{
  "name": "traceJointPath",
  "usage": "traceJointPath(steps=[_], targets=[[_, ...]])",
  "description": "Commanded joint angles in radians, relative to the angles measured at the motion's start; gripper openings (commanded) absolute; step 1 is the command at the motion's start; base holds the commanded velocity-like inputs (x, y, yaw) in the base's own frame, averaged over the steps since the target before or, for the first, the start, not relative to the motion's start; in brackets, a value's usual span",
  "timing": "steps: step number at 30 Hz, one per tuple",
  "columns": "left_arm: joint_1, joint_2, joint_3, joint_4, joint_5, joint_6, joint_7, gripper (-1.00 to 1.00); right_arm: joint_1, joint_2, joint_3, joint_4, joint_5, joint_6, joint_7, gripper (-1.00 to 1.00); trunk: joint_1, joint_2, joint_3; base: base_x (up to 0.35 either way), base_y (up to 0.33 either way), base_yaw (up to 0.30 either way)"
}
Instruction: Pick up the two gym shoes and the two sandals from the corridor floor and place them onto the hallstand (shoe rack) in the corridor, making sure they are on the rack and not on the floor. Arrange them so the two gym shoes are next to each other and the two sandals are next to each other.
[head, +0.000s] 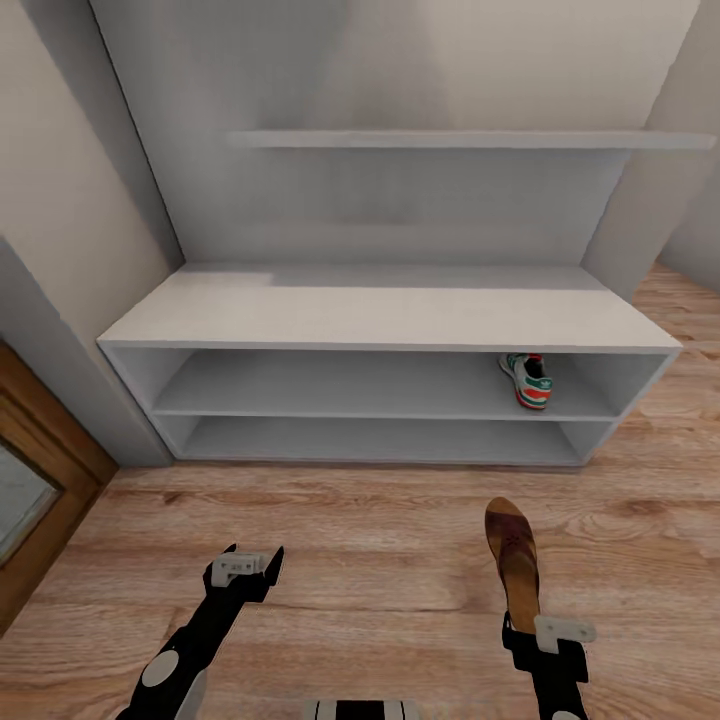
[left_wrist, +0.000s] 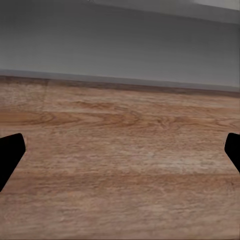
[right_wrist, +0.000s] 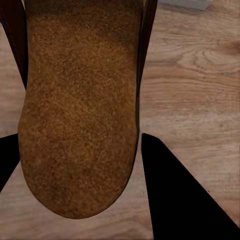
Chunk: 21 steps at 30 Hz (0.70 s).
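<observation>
Here, in the head view, the hallstand (head: 390, 315) stands against the pale wall, its flat top bare and a floating shelf (head: 470, 139) fixed to its back panel above. One gym shoe (head: 527, 380) sits on the upper of its two open shelf levels, toward the right end, heel facing outward with the red-orange patch showing. In front of the unit lies the corridor floor (head: 360, 540) of warm brown planks. The right gripper (head: 521, 628) holds a sandal (head: 512, 560) by its heel end, the sandal reaching forward toward the rack, its tan footbed and dark strap turned up. The left gripper (head: 250, 563) hangs over bare floor, well apart from the sandal, with nothing between its fingers. A wooden door frame (head: 45, 470) shows at the left edge. In the left wrist view, the two dark fingertips (left_wrist: 11, 152) stand far apart at the frame's edges, spread wide over the planks (left_wrist: 120, 165), with the rack's grey base (left_wrist: 120, 45) beyond. In the right wrist view, the sandal's cork-coloured footbed (right_wrist: 82, 110) lies between the dark fingers (right_wrist: 175, 195), which press against its sides, the floor (right_wrist: 195, 75) beneath.
</observation>
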Motion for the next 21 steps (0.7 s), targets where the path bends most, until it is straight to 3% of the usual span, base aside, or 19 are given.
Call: traceJointPath(steps=[1, 9, 21], targets=[[0.0, 0.0, 0.0, 0.0, 0.0, 0.0, 0.0, 1.0, 0.0, 0.0, 0.0, 0.0, -0.003, -0.001, 0.0, -1.0, 0.0, 0.0, 0.0, 0.0, 0.283, 0.0], [0.0, 0.0, 0.0, 0.0, -0.001, 0.0, 0.0, 1.0, 0.0, 0.0, 0.001, 0.001, 0.0, -0.001, 0.0, -1.0, 0.0, 0.0, 0.0, 0.0, 0.184, 0.0], [0.0, 0.0, 0.0, -0.001, -0.001, 0.0, 0.0, 1.0, 0.001, 0.0, 0.001, 0.001, 0.002, -0.012, 0.0, -1.0, 0.0, 0.0, 0.0, 0.0, 0.024, 0.0]])
